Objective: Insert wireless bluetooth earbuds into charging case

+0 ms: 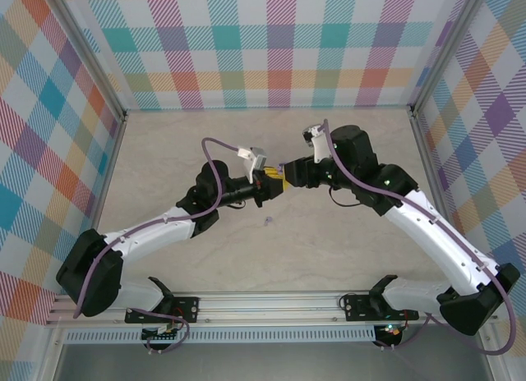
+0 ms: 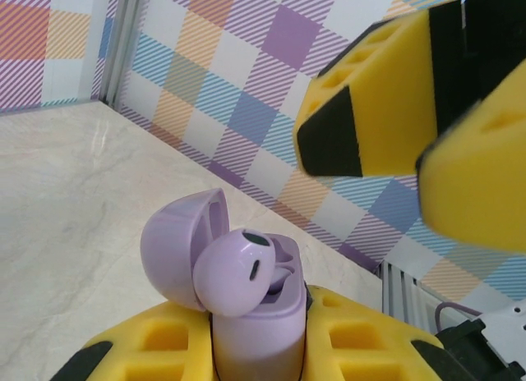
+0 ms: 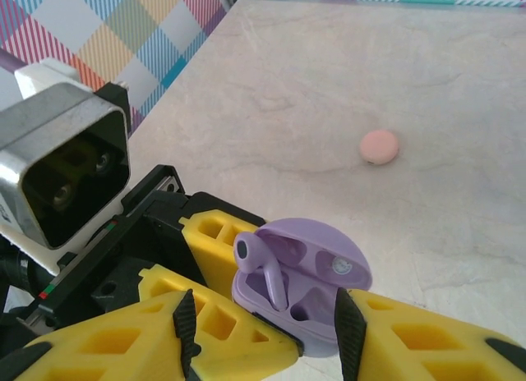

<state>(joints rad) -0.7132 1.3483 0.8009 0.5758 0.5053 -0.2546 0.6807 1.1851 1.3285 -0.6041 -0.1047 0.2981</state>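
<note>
The left gripper is clamped on the lower body of the lilac charging case, holding it above the table with the lid swung open. One lilac earbud stands in one well of the case, stem down. Its head rides high and tilted, so it does not look fully seated. To the right, the right gripper hangs with its jaws apart on either side of the case, gripping nothing. What looks like the second earbud lies on the table, on the near side of the two grippers. A pink disc lies beyond the case. I judge the first insertion almost done. The next move calls for a gentle push to seat the bud, then a pick of the loose one.
</note>
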